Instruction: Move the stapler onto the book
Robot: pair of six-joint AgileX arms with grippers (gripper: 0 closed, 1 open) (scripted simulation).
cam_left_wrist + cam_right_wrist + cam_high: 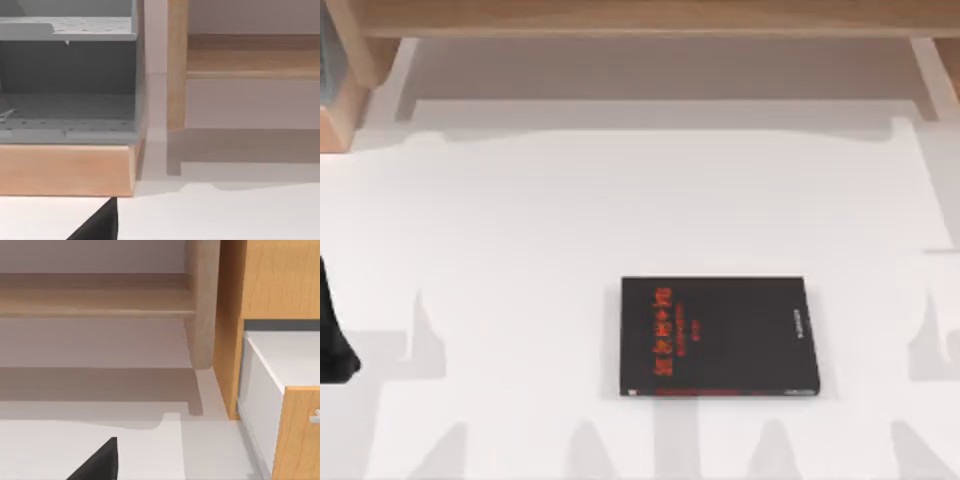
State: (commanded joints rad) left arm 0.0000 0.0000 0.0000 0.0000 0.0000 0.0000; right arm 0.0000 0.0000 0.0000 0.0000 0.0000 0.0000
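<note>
Stapler could not be located on the surface (520,220) at this moment, so its look and position went unrecorded. Book (718,336) lay flat toward five o'clock of the surface's middle in the top view, cover up, nothing resting on it: black cover, red characters running along its left part, a line of small white text near its right edge, a thin red strip along the near edge. Lying flat and face-up, it offered a broad level landing spot (a judgement).

Left arm (332,335) showed as a black bulk at nine o'clock on the top view's edge, well apart from the book. Whether either claw was open or closed, or held anything, I cannot tell. A dark wedge sat at the edge of each wrist view; beyond it, the left wrist view took in a grey compartment (67,85) in a wooden frame, the right wrist view a wooden cabinet (270,285). Both arms read as parked; task judged not begun.
</note>
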